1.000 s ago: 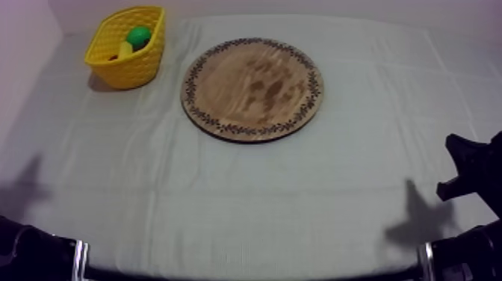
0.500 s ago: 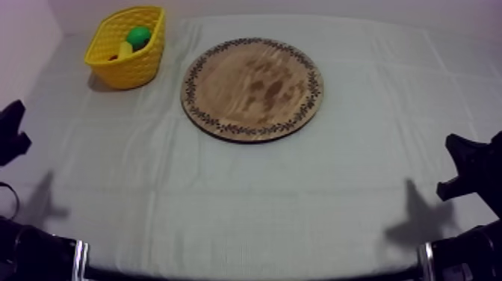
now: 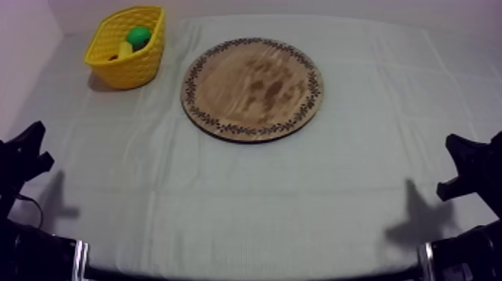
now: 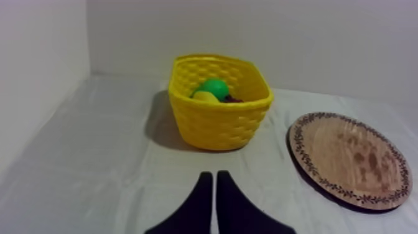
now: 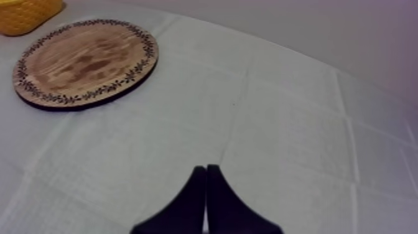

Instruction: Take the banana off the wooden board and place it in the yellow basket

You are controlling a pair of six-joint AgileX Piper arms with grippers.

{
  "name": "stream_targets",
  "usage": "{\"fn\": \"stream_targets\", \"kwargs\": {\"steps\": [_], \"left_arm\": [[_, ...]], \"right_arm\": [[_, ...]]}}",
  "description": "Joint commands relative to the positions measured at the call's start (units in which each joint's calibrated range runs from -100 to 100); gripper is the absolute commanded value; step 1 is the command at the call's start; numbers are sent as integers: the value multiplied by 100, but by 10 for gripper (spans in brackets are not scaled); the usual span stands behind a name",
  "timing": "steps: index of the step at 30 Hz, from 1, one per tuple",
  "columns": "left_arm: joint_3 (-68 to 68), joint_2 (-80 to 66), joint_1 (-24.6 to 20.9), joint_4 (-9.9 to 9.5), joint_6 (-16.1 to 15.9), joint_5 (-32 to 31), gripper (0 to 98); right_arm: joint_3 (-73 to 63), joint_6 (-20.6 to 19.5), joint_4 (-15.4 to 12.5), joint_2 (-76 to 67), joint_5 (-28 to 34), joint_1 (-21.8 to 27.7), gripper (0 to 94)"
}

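The round wooden board (image 3: pixel 252 88) lies bare in the middle of the table. At the far left corner stands the yellow basket (image 3: pixel 125 46); inside it are a green fruit (image 4: pixel 214 88), a yellow piece that looks like the banana (image 4: pixel 203 96) and something dark (image 4: pixel 234 98). My left gripper (image 3: pixel 31 147) hangs at the table's left edge, well short of the basket, its fingers (image 4: pixel 200 193) together as a narrow wedge. My right gripper (image 3: pixel 457 169) is low at the right edge, also shut, with its fingers (image 5: pixel 199 187) pointing over bare cloth toward the board (image 5: pixel 84 62).
The grey-white cloth (image 3: pixel 299 194) covers the whole table, with shallow creases. A pale wall rises just behind the basket (image 4: pixel 219 106) and along the table's left side. The board (image 4: pixel 349 159) lies to the right of the basket.
My left gripper has come into the top view at the left edge and sunk well down and moved slightly inward. The right arm, board and basket have not moved.
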Motion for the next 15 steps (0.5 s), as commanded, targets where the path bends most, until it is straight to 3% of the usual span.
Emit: {"fn": "stream_targets", "kwargs": {"steps": [1, 6, 15], "left_arm": [[1, -2, 0, 40, -51, 88, 0], [-5, -5, 0, 197, -305, 404, 0], [-43, -5, 0, 227, -417, 660, 0]], "right_arm": [[-3, -4, 1, 0, -1, 0, 3], [-3, -1, 1, 0, -1, 0, 3], [-3, 0, 1, 0, -1, 0, 3]]}}
